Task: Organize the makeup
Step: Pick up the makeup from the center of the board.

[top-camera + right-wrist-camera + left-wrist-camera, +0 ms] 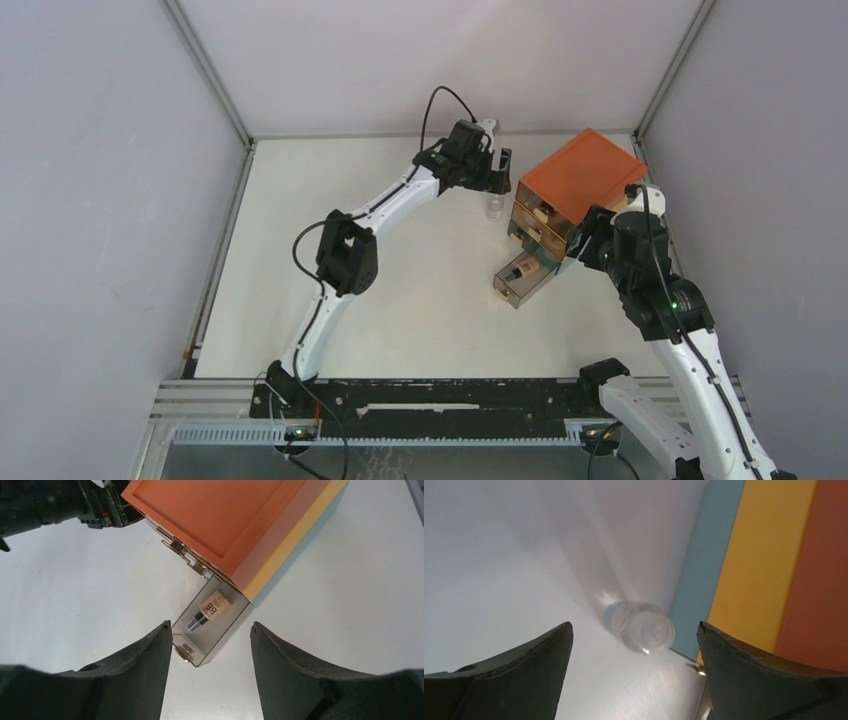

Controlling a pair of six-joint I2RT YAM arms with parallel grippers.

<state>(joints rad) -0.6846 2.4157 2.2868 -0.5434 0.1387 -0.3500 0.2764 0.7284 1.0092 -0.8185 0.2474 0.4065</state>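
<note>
On the white table (400,300), the biggest thing is the box with the orange top (578,172). Its bottom drawer (216,641) is pulled out in front of the box. A peach bottle with a dark cap (214,606) lies flat inside that drawer. A much smaller clear bottle (493,209) stands up on the table just beside the box, on the side nearer the left arm.

The left gripper (635,626) hangs right above the clear bottle. Its two fingers are spread wide, one on each side, and they touch nothing. The right gripper (210,623) hangs above the pulled-out drawer. Its fingers are spread too, and it holds nothing.

I think the little clear bottle is light, hard and smooth. It could slip out or tip over if bumped. The best place to hold it looks like the round body below the top, with the fingers low and a gentle squeeze.
</note>
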